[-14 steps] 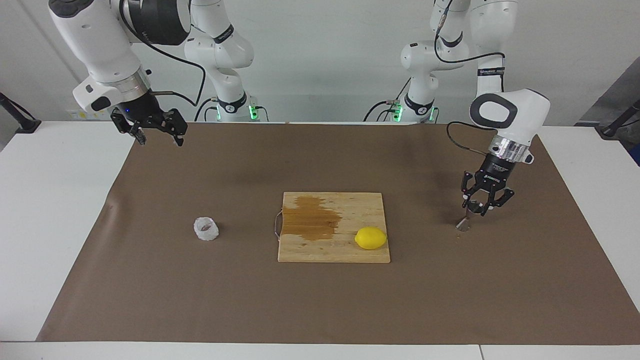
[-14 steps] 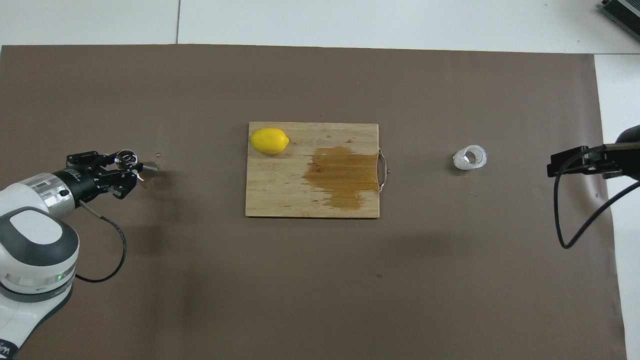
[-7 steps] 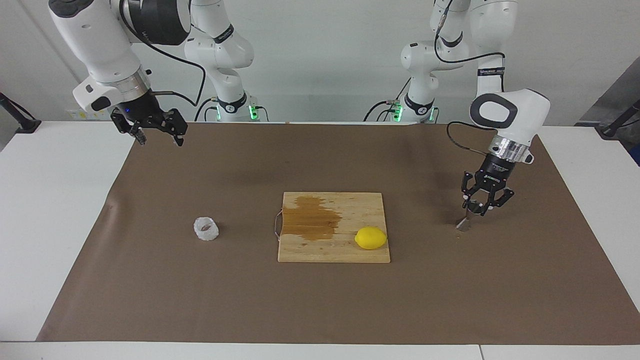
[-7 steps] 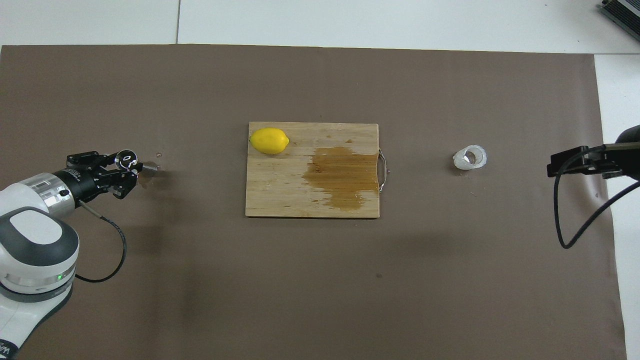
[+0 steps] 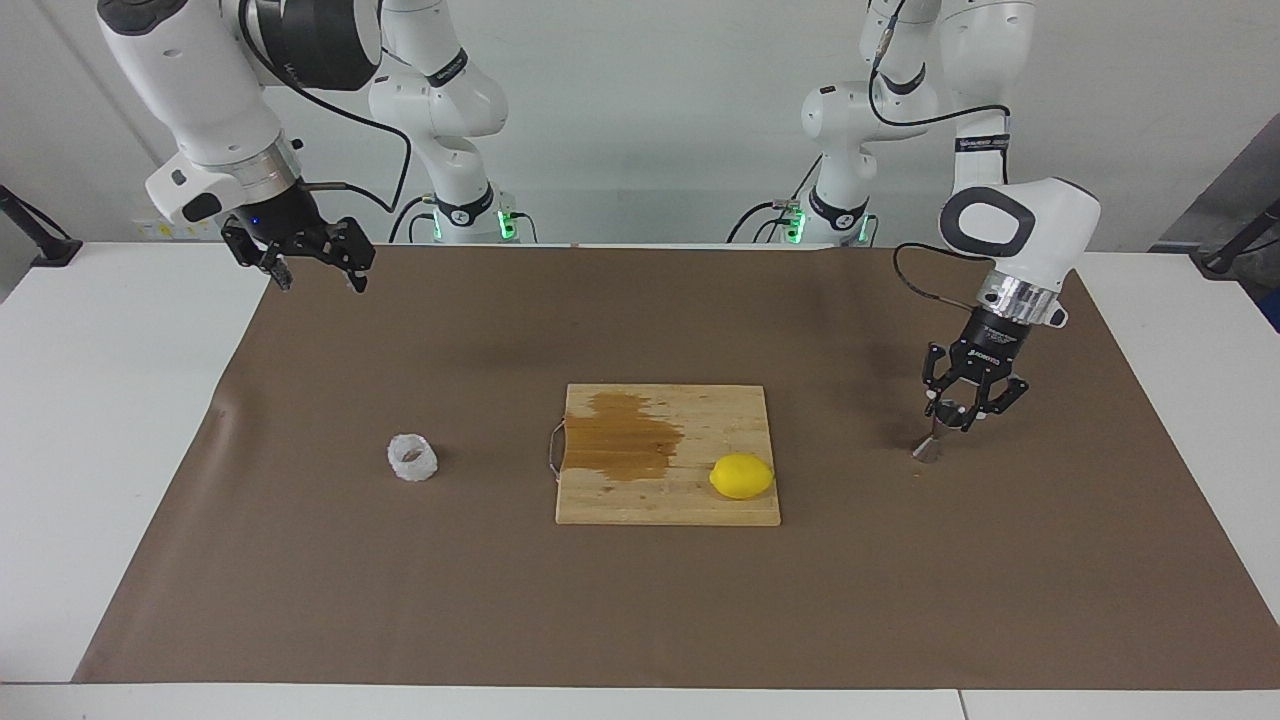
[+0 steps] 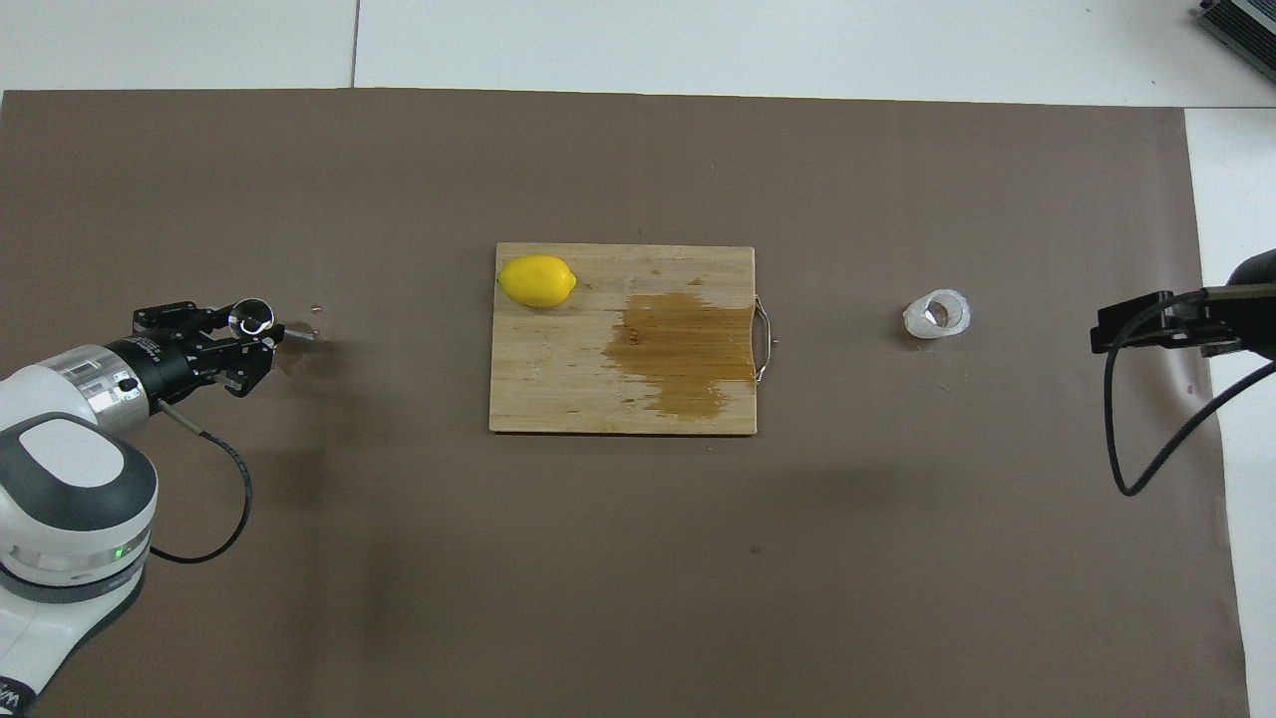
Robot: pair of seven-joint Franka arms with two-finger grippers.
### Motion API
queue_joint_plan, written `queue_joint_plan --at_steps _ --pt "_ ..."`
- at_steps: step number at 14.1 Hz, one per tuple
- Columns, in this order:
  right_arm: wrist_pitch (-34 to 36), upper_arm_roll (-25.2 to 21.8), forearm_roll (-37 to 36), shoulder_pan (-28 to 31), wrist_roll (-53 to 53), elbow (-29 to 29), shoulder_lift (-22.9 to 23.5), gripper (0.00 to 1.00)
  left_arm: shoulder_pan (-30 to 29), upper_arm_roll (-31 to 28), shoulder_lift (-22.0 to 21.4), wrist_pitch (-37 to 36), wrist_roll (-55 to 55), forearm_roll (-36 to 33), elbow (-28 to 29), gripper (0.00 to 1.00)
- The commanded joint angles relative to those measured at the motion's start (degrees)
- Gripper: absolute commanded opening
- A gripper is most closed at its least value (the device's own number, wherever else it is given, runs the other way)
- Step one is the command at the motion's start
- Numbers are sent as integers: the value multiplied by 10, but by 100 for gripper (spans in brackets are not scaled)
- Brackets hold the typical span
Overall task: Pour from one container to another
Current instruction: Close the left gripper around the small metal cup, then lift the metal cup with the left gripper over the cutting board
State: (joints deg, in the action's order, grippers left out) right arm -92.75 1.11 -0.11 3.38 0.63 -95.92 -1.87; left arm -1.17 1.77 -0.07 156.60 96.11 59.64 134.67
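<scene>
The tiny whitish crinkled cup stands alone on the brown mat, toward the right arm's end of the table. The shiny steel jigger is at the left arm's end, leaning, its lower cone at or just above the mat. My left gripper is shut on its upper part. My right gripper waits open with nothing in it, raised over the mat at its own end.
A wooden cutting board lies mid-table with a brown wet stain and a metal handle toward the cup. A yellow lemon rests on the board's corner toward the jigger. White tabletop borders the mat.
The left gripper has stayed in place with the jigger. The right arm, the cup and the lemon have not moved.
</scene>
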Motion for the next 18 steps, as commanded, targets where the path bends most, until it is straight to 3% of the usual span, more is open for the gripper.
queue_joint_plan --at_steps 1,14,18 --pt "6 3 13 8 -12 -5 -9 100 0 -4 -6 -16 -2 7 2 0" --pt "6 3 13 8 -12 -5 -9 100 5 1 -17 -102 29 6 -58 0" --pt "6 3 13 8 -12 -5 -9 100 36 2 -27 -106 52 0 -66 0"
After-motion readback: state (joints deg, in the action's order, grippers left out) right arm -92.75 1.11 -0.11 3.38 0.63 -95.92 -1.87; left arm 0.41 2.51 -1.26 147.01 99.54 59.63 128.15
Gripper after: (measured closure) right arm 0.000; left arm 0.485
